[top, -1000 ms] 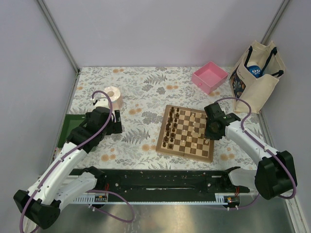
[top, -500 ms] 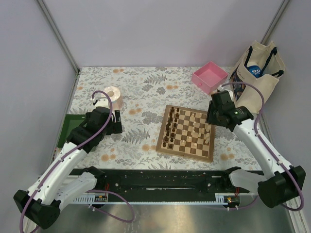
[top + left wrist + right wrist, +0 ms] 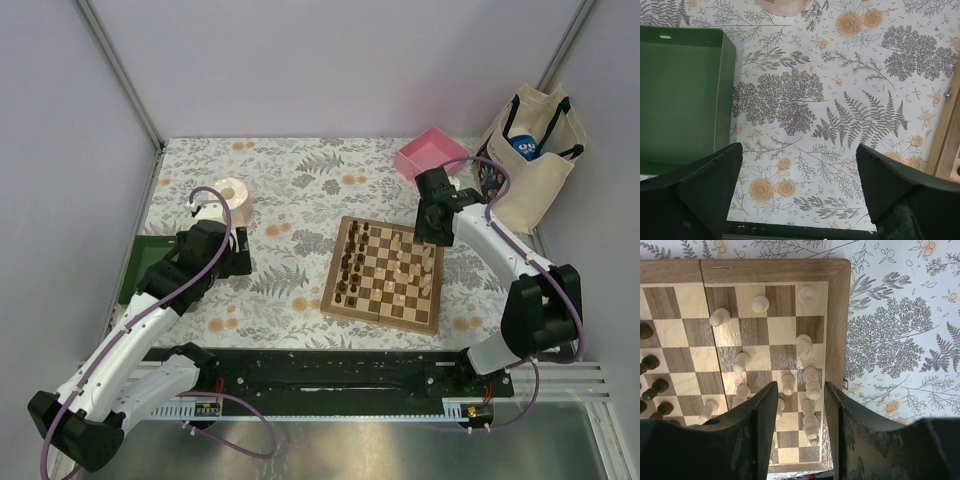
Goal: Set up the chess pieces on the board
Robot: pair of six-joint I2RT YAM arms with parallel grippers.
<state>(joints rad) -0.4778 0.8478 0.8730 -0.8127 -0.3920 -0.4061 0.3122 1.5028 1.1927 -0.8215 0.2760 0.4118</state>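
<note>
The board (image 3: pixel 378 314) lies right of the table's middle. Dark chess pieces (image 3: pixel 347 268) stand in its left columns and pale ones (image 3: pixel 412 268) towards its right side. My right gripper (image 3: pixel 431 234) hovers over the board's far right part. In the right wrist view the right gripper (image 3: pixel 800 390) is open and holds nothing. Pale pieces (image 3: pixel 804 344) stand below it along the board's border (image 3: pixel 837 315), and dark pieces (image 3: pixel 651 362) show at the left. My left gripper (image 3: pixel 236 262) hangs left of the board. The left gripper (image 3: pixel 797 155) is open and empty over the flowered cloth.
A pink tray (image 3: pixel 432 158) sits at the back right, beside a tote bag (image 3: pixel 528 150). A tape roll (image 3: pixel 235 200) stands at the back left. A green tray (image 3: pixel 133 262) lies by the left wall, its wall (image 3: pixel 726 90) close to my left fingers.
The right gripper has opened, lifted off the board's right side and moved towards its far right corner. The left arm has not moved.
</note>
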